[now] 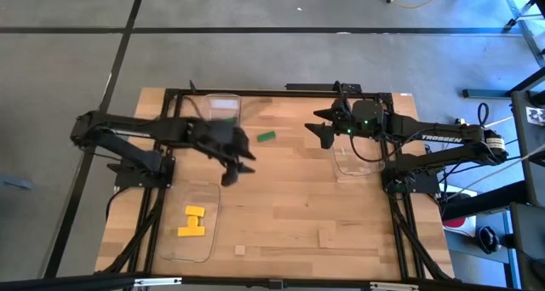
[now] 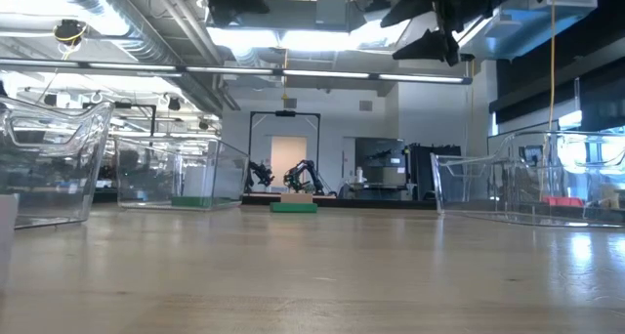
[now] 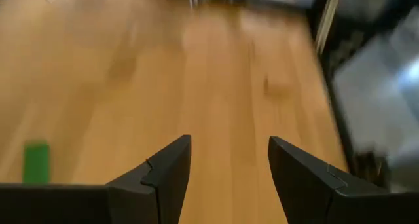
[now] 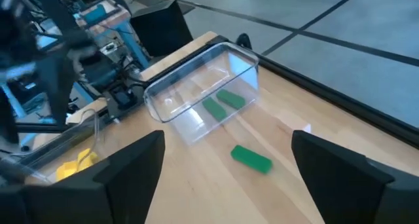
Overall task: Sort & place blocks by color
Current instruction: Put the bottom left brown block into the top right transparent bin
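Left gripper [image 1: 241,168] spread empty; one green block [image 1: 266,137] loose, three yellow blocks [image 1: 192,223] trayed.

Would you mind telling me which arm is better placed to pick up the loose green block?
Left, probably: the left hand hangs open beside the green block, nearer than the open right hand.

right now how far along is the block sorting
Partly done. Yellow blocks sit in the near-left tray, and two green blocks lie in the far tray. Nothing is in hand: the left gripper and right gripper hover open and empty. Left: one loose green block and the tan cubes on the table.
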`<state>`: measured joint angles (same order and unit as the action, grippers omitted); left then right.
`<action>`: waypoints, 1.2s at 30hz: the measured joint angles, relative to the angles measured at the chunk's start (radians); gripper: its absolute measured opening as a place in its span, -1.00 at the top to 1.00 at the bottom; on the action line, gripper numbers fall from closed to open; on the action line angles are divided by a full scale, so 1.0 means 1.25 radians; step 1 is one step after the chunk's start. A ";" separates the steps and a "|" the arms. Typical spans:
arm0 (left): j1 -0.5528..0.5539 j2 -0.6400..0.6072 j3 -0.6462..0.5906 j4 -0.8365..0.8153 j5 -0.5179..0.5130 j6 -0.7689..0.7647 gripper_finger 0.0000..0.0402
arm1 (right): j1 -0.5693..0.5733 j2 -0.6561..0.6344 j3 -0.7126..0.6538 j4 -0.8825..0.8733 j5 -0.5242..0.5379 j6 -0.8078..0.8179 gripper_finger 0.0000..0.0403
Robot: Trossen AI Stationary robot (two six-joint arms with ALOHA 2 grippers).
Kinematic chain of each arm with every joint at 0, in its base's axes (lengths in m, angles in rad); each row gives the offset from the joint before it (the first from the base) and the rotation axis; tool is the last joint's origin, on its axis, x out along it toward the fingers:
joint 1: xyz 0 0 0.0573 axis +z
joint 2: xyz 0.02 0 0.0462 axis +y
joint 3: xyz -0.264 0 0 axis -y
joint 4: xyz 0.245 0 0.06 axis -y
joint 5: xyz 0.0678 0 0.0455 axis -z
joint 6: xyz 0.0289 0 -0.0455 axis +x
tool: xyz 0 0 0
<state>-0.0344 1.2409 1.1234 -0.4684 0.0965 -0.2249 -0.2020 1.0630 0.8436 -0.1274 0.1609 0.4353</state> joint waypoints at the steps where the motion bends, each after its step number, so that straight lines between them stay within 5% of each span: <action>1: -0.021 0.033 0.033 -0.055 -0.013 0.005 0.03 | 0.000 0.000 0.000 -0.002 0.003 -0.001 -0.67; 8: -0.177 0.238 0.246 -0.332 -0.081 0.011 0.03 | 0.000 0.000 0.000 -0.015 0.003 -0.019 -0.67; 14: -0.269 0.381 0.377 -0.450 -0.047 -0.122 -0.05 | 0.000 0.000 0.000 -0.016 0.003 -0.033 -0.67; 23: -0.401 0.514 0.421 -0.423 0.014 -0.322 -0.38 | 0.000 0.000 0.000 -0.017 0.003 -0.042 -0.67; 28: -0.474 0.583 0.421 -0.392 -0.066 -0.330 -0.48 | 0.000 0.000 0.000 -0.017 0.003 -0.054 -0.67; 36: -0.497 0.686 0.421 -0.339 -0.085 -0.315 -0.46 | 0.000 0.000 0.000 -0.018 0.004 -0.059 -0.67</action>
<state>-0.6557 2.0981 1.6491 -0.8928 -0.0099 -0.6184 -0.2020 1.0630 0.8436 -0.1501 0.1654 0.3614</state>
